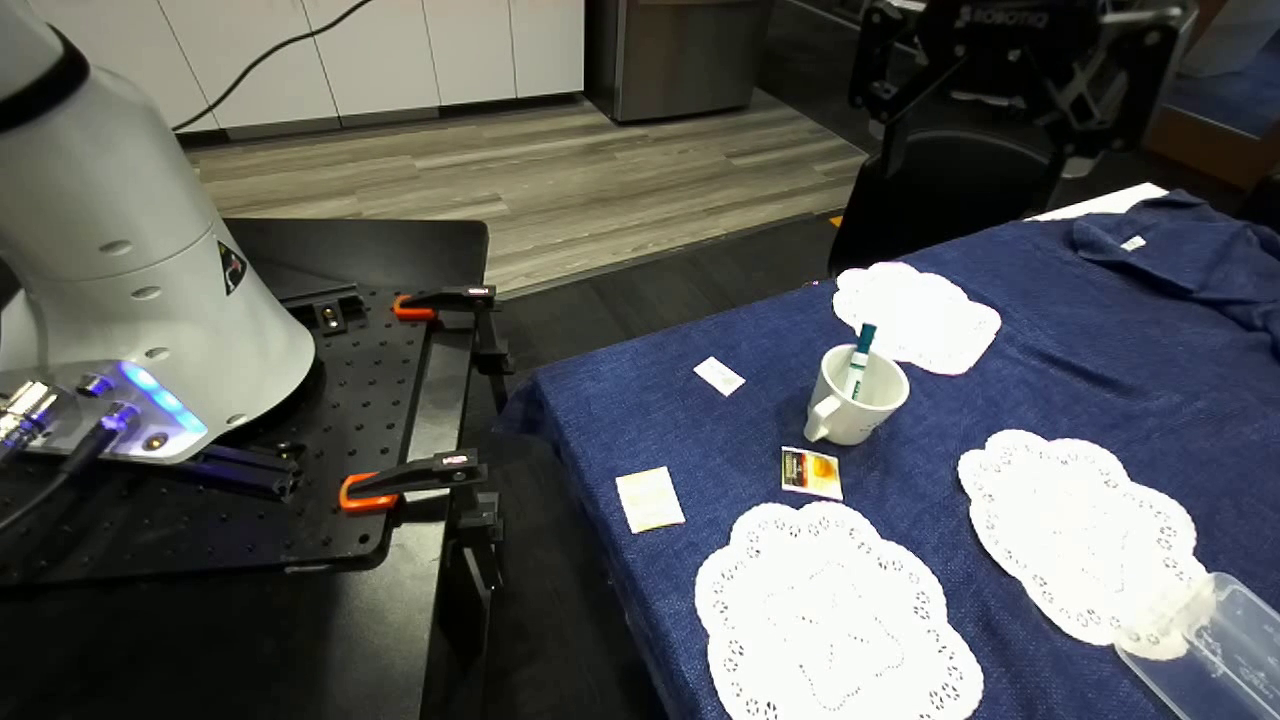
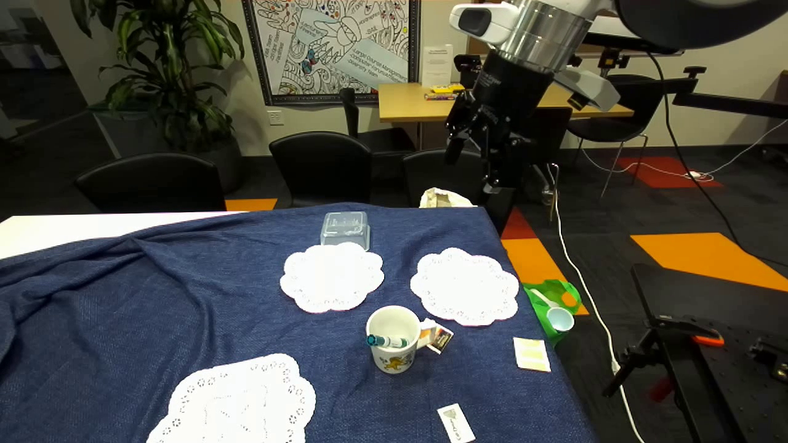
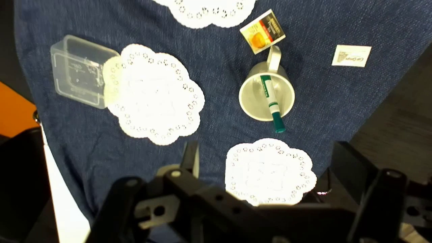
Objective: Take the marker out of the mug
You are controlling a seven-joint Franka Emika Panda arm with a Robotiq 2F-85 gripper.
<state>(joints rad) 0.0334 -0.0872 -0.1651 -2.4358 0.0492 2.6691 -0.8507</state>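
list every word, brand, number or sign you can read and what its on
"ROBOTIQ": the gripper, in an exterior view.
"Diversity Team": the wall poster.
"Management": same wall poster; its other words are uncertain.
Probably "Premium": the yellow-and-dark packet.
Too small, faint or blurred: the marker, small white packet, clear container, cream packet, paper sign, clamp label, arm-base sticker.

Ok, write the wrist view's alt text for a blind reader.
A green-and-white marker leans in a white mug on blue cloth, its dark green cap sticking out. Three white lace doilies, two packets and a clear plastic container lie around; the open end effector shows at the bottom.
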